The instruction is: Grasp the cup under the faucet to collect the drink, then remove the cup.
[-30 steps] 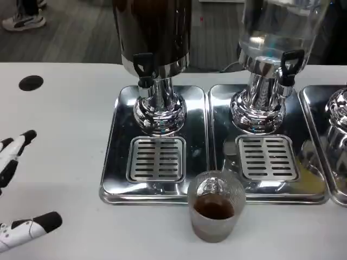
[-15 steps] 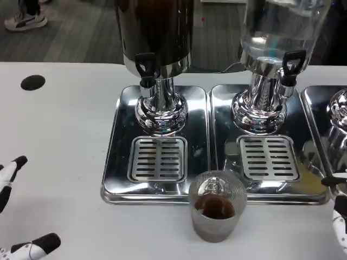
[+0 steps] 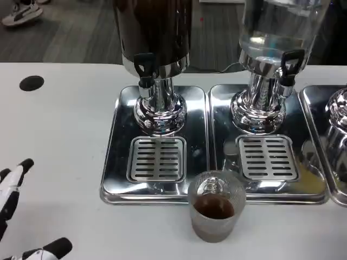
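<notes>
A ribbed clear cup with dark drink in its bottom stands on the white table just in front of the seam between two steel drip trays. It is clear of the dark dispenser's black faucet, which hangs over the left tray's grille. My left hand shows at the lower left edge, fingers spread apart and holding nothing, far left of the cup.
The left steel tray carries the dark dispenser; the middle tray carries a clear dispenser with its own black faucet. A third tray's edge sits at far right. A black round hole marks the table's back left.
The right hand's fingertips, seen at the right edge half a second ago, have left the picture. The left hand shifted slightly at the lower left. The cup has not moved.
</notes>
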Robot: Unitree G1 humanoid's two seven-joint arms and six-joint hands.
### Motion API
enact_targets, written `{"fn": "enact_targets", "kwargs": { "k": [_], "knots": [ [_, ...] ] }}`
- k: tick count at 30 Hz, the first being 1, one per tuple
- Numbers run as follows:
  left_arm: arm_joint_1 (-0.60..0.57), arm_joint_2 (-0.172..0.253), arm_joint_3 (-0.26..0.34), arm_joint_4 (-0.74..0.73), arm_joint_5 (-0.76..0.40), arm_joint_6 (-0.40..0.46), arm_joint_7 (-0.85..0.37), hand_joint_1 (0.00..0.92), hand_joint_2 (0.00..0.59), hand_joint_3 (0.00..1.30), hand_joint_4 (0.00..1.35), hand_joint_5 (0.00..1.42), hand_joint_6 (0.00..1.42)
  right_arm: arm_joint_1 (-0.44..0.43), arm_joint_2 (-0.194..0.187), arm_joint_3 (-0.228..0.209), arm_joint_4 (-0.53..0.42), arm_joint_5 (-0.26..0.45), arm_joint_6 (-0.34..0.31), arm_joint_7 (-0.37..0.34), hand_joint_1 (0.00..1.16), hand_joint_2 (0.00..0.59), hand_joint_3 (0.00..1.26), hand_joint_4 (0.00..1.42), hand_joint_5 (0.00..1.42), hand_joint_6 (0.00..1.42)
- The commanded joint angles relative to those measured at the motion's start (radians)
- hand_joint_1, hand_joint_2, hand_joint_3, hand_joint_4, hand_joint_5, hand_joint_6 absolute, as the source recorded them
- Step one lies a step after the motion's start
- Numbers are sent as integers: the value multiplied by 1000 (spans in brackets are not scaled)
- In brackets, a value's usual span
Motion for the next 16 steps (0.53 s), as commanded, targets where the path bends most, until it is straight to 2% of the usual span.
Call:
{"fn": "enact_targets", "kwargs": {
  "k": [1,7,16],
  "knots": [
    [51,-34,18,-39,-8,-10,32,0,29,0,0,0,0,20,-7,-15,11,35,-18,-25,720,586,391,277,134,45],
    [91,-59,17,-46,-4,-28,41,0,36,0,0,0,0,35,-8,-14,22,56,-36,-32,719,586,388,276,133,45],
    [118,-75,28,-83,-9,-37,37,0,39,0,0,0,0,54,-5,-14,1,67,-46,-29,718,586,387,276,133,45]
  ]
}}
